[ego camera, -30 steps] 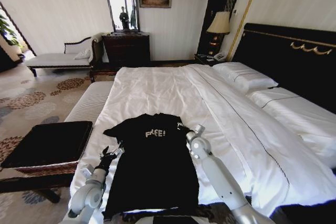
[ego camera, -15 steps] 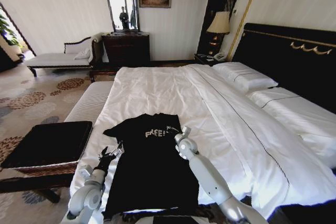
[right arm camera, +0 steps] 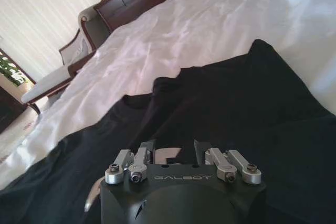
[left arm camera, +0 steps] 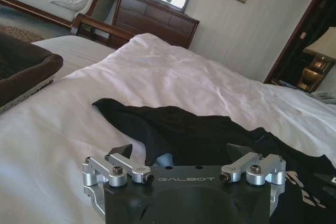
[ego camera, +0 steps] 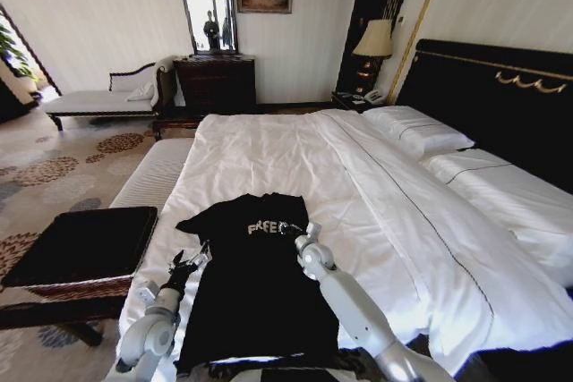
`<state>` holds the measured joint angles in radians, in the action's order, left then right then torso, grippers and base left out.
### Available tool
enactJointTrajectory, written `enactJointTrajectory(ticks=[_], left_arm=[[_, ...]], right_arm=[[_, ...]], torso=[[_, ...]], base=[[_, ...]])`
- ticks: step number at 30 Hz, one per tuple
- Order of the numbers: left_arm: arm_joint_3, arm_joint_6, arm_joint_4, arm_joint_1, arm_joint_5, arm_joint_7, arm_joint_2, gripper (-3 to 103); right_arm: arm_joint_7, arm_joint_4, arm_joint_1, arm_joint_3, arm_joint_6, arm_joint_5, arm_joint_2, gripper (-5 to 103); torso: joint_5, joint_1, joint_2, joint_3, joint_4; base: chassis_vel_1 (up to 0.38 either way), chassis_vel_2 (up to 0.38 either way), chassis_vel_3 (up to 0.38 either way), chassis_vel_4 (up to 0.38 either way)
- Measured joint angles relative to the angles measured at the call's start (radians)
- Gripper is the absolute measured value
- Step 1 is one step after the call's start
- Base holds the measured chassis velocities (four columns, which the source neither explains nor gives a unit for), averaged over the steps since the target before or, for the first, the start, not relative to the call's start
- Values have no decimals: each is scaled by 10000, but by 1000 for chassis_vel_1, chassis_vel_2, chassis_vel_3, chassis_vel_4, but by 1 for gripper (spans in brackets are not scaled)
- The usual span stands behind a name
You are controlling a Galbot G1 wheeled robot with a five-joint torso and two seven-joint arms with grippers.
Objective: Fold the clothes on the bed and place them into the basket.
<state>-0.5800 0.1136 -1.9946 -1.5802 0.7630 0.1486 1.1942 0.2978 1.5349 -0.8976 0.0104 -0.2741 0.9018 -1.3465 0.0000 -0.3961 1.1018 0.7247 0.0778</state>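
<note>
White bedding covered the bed (ego camera: 295,145), and the black T-shirt (ego camera: 260,288) lay flat near its foot, only its right sleeve folded in; the basket (ego camera: 85,248) stood beside the bed, nothing visible on its dark top. The rest of the folding and the placing both looked left to do. At the shirt's left edge, the left tool (ego camera: 191,261) had its fingers spread wide. The right tool (ego camera: 295,232) sat over the chest lettering, whose wrist view showed parted, empty fingers over black cloth
</note>
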Motion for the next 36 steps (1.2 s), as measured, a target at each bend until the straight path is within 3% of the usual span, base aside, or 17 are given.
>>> enactJointTrajectory(ticks=[4, 6, 7, 8, 10, 13, 15, 16, 21, 25, 31, 36], left_arm=[[-17, 52, 34, 119, 239, 110, -29, 100], [-21, 69, 67, 178, 393, 129, -43, 100], [-21, 102, 119, 277, 728, 130, -58, 100], [-20, 135, 196, 391, 1115, 163, -57, 100], [-21, 139, 215, 413, 1175, 172, -54, 100], [-253, 277, 623, 997, 2392, 535, 5, 100], [-289, 300, 660, 1060, 2505, 572, 3, 100], [-411, 358, 856, 1327, 2913, 712, -19, 100], [-558, 408, 1962, 2293, 3320, 861, -50, 103], [-429, 425, 3246, 3404, 3543, 825, -64, 99], [-203, 420, 4162, 4190, 3584, 673, -61, 99], [62, 410, 4733, 4697, 3605, 597, -142, 87]], right_arm=[[114, 514, -307, 235, 161, -242, -17, 57], [137, 600, -377, 349, 203, -351, -5, 57], [159, 719, -475, 505, 250, -443, 40, 57], [207, 831, -576, 651, 268, -471, 88, 68], [215, 852, -596, 678, 271, -473, 99, 73], [313, 1112, -1084, 1164, 428, -628, 328, 89], [313, 1119, -1137, 1205, 446, -666, 343, 89], [319, 1145, -1343, 1342, 529, -854, 387, 98], [393, 1377, -1776, 1566, 584, -1119, 406, 100], [587, 1578, -1958, 1600, 584, -1221, 420, 100], [733, 1684, -2084, 1640, 578, -1271, 411, 100], [744, 1734, -2179, 1679, 579, -1305, 384, 100]], torso=[[1, 0, 0, 0, 0], [0, 1, 0, 0, 0], [1, 0, 0, 0, 0], [0, 0, 0, 0, 0], [1, 0, 0, 0, 0], [1, 0, 0, 1, 2], [1, 0, 0, 0, 2], [1, 0, 0, 0, 2], [1, 0, 0, 1, 0], [0, 0, 0, 1, 3], [0, -2, -1, 1, 1], [0, -2, -1, 1, 1]], base=[[0, 0, 0, 0], [0, 0, 0, 0], [0, 0, 0, 0], [0, 0, 0, 0], [0, 0, 0, 0], [0, 0, 0, 0], [0, 0, 0, 0], [0, 0, 0, 0], [0, 0, 0, 0], [0, 0, 0, 0], [0, 0, 0, 0], [0, 0, 0, 0]])
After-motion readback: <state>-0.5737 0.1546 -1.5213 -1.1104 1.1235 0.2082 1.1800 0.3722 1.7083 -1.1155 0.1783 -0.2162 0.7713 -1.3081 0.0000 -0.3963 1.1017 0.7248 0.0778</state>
